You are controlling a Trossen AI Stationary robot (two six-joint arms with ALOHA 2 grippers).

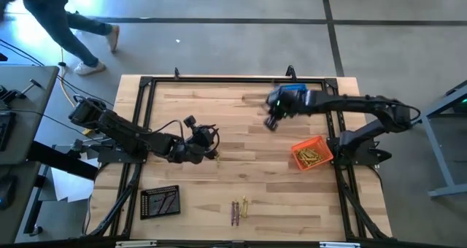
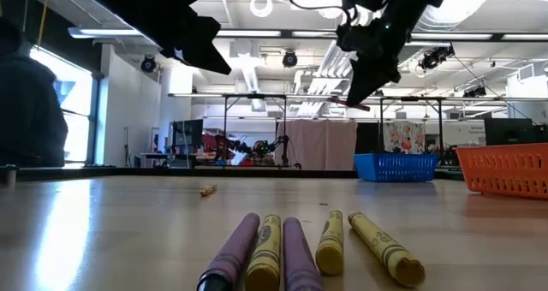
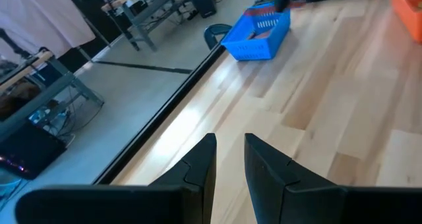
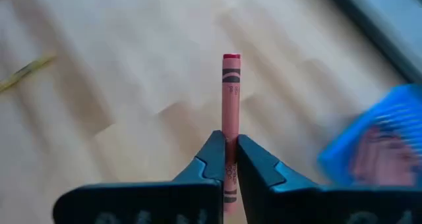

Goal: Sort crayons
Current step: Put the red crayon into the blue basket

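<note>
My right gripper (image 4: 229, 137) is shut on a red-orange crayon (image 4: 231, 92) and hangs above the table beside the blue basket (image 1: 293, 93); it also shows in the high view (image 1: 271, 122). My left gripper (image 3: 229, 141) is a little open and empty, above the table's middle (image 1: 209, 141). A lone yellow crayon (image 1: 216, 155) lies on the table by it. Several purple and yellow crayons (image 2: 282, 248) lie side by side near the front edge (image 1: 239, 208). The orange basket (image 1: 312, 153) holds yellow crayons. My right gripper pinches the red-orange crayon between its two fingers, on the wrapped shaft (image 4: 230, 128) toward one end. The crayon lies across the fingertips and sticks out on both sides of them. The crayon is lifted clear of the table.
A black basket (image 1: 160, 201) stands at the front left. The blue basket (image 2: 396, 166) and the orange basket (image 2: 505, 169) stand at the right. A person (image 1: 66, 25) walks on the floor beyond the table's far left corner.
</note>
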